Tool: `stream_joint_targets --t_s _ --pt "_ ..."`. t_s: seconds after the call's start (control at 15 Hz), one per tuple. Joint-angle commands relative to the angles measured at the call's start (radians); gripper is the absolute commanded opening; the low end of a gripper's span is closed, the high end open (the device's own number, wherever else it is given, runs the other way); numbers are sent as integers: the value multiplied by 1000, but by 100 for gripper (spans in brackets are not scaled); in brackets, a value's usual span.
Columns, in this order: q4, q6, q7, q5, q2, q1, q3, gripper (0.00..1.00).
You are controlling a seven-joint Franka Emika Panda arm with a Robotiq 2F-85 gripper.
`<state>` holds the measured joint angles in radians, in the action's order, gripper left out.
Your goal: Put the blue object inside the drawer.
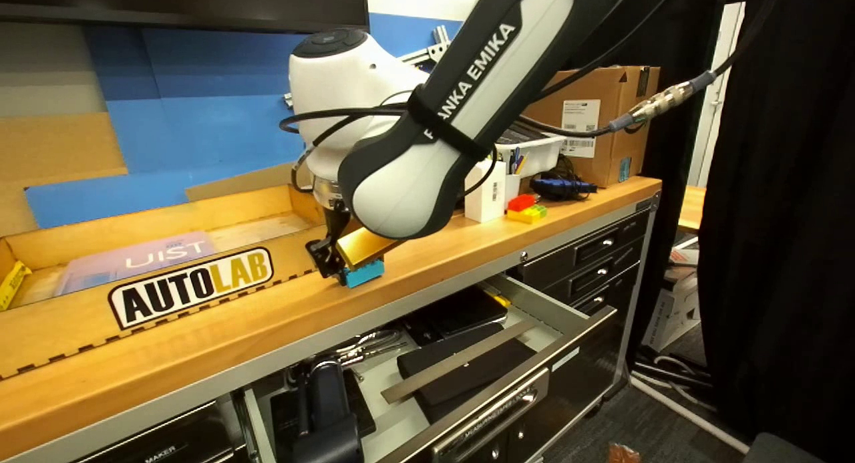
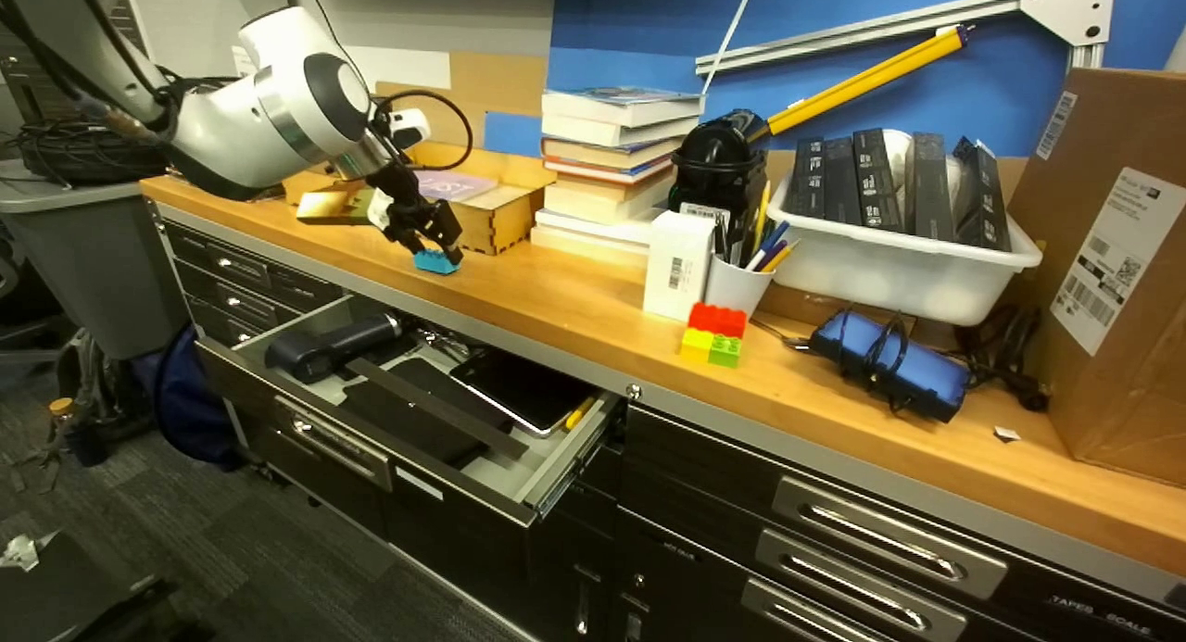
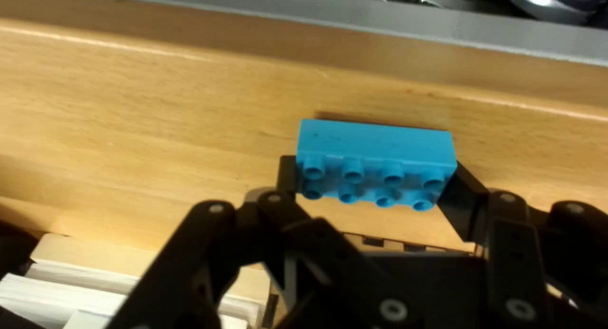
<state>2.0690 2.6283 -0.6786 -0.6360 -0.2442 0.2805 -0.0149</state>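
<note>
The blue object is a light-blue toy block with round studs. It shows in both exterior views (image 1: 365,274) (image 2: 435,263) and in the wrist view (image 3: 375,141). My gripper (image 3: 373,183) has one black finger against each short end of the block and is shut on it. The gripper (image 2: 434,249) is tilted over the wooden worktop. The block is at or just above the worktop; I cannot tell if it touches. The drawer (image 1: 574,338) is pulled open below the worktop edge, also in an exterior view (image 2: 445,475). It holds dark flat items and tools.
The wooden tray with the AUTOLAB sign (image 1: 194,286) lies behind the gripper. A book stack (image 2: 607,169), white box (image 2: 677,264), red-yellow-green bricks (image 2: 713,334) and a white bin (image 2: 908,276) stand along the worktop. A gold-coloured box (image 2: 334,205) is near the arm.
</note>
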Motion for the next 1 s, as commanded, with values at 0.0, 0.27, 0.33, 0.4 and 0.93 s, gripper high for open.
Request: stream_joint_targets --t_s 0.0,0.27,0.33,0.4,0.93 --pt "147 -36 57 74 139 -24 -28 47" --pt "265 -17 65 56 209 -42 -37 47" --pt "300 2 69 46 222 -50 -38 47" --pt "327 13 55 26 232 -56 -38 47" --pt "390 109 -292 -314 186 -59 11 53"
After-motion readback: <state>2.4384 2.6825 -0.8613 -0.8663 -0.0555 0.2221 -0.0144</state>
